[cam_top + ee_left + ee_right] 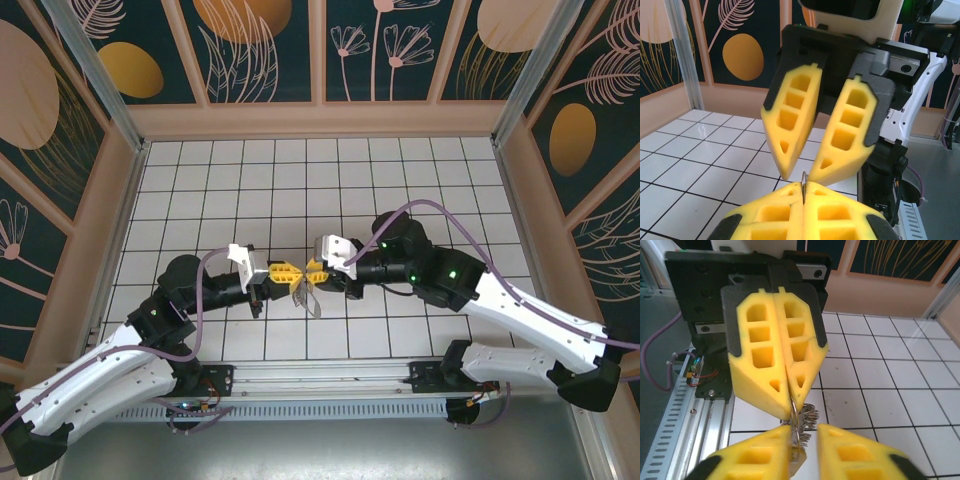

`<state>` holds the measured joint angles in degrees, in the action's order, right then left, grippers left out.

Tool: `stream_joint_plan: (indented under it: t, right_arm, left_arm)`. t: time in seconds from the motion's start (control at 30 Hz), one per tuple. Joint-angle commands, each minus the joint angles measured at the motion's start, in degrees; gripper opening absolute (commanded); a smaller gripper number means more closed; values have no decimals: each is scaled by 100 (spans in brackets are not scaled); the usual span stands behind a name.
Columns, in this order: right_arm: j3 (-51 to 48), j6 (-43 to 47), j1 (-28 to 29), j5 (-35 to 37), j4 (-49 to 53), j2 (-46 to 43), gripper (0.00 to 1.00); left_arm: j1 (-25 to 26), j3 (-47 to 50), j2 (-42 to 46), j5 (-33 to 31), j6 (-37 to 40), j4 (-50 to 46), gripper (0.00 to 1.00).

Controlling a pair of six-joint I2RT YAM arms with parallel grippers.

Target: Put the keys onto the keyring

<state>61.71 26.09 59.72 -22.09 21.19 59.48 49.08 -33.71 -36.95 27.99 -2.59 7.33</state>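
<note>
Two claws meet tip to tip above the tiled tabletop (300, 180). The left claw (283, 272) is clamped on the keyring (796, 422), pads pressed together on the thin wire. The keys (309, 299) dangle under it, mid-air. The right claw (314, 270) is spread open, yellow fingers (757, 455) either side of the ring, gripping nothing.

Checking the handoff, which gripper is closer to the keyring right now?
Left. The left gripper is shut on the keyring; the right gripper faces it open, its fingers either side of the ring.
</note>
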Motion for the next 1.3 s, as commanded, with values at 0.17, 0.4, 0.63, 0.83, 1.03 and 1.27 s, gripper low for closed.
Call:
stream_joint_plan:
  t: [0.17,0.4,0.63,0.83,1.03,1.27]
  right_arm:
    - [-28,-77,-18,132,-150,118,0]
    - [-71,-128,-22,143,-123,86,0]
    - [-6,-130,-22,74,-98,151,0]
    - [79,-138,-22,24,33,264,0]
    - [87,-130,-20,-128,-13,343,0]
    - [190,-165,-31,-224,-35,554,0]
  left_arm:
    - [-34,66,175,100,74,345,0]
    - [-30,106,398,31,101,457,0]
    - [-30,2,453,107,118,456,0]
    - [-30,-37,491,188,68,553,0]
    - [-30,-28,530,312,10,664,0]
    - [-29,-38,539,512,-56,811,0]
